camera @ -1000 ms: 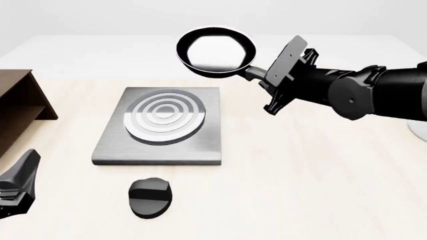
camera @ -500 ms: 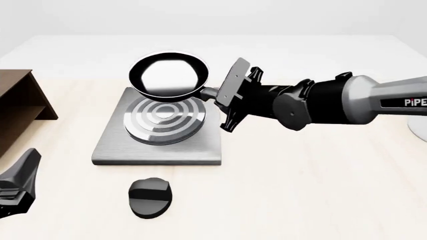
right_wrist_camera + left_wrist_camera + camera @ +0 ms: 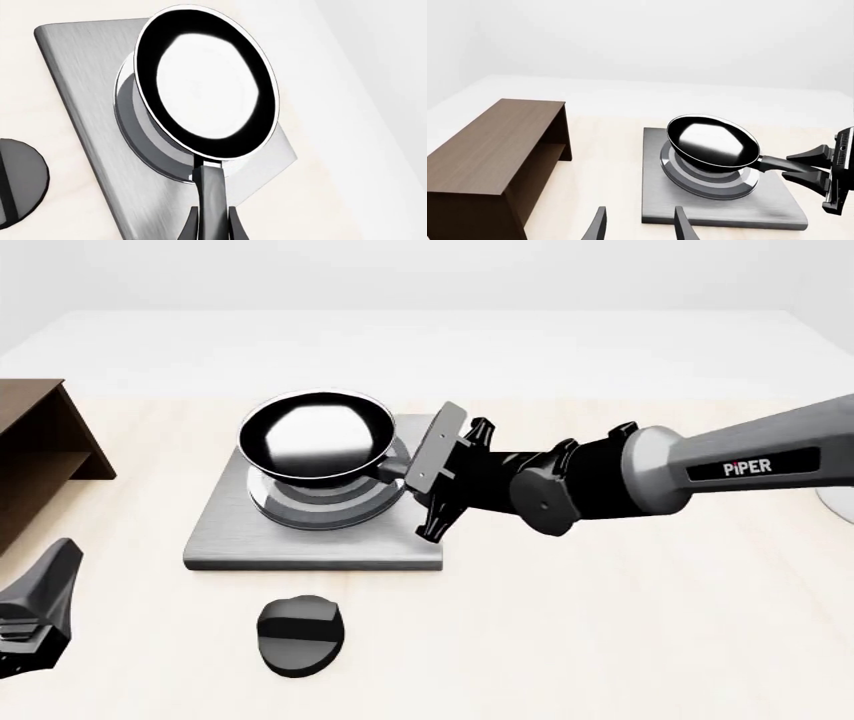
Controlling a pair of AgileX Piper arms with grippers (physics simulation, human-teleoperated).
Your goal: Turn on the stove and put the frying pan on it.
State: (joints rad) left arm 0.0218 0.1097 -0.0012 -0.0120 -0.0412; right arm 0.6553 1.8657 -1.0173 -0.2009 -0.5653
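The frying pan (image 3: 316, 437), black with a glossy inside, hangs low over the burner rings of the stove (image 3: 267, 540) and hides most of them. I cannot tell whether it touches them. My right gripper (image 3: 407, 469) is shut on the pan's long handle (image 3: 213, 192), its fingers (image 3: 193, 225) pinching either side. In the right wrist view the pan (image 3: 203, 80) sits over the grey slab (image 3: 80, 65). The black oval knob (image 3: 302, 634) lies in front of the stove. My left gripper (image 3: 640, 227) is open and holds nothing, at the near left, apart from the knob.
A brown wooden shelf (image 3: 40, 450) stands at the left edge, also seen in the left wrist view (image 3: 494, 150). A white object (image 3: 838, 500) shows partly at the right edge. The right arm (image 3: 694, 475) stretches across the table from the right.
The right arm has carried the pan leftward and down, from high behind the stove to just over the burner rings. The left gripper and the knob have not moved.
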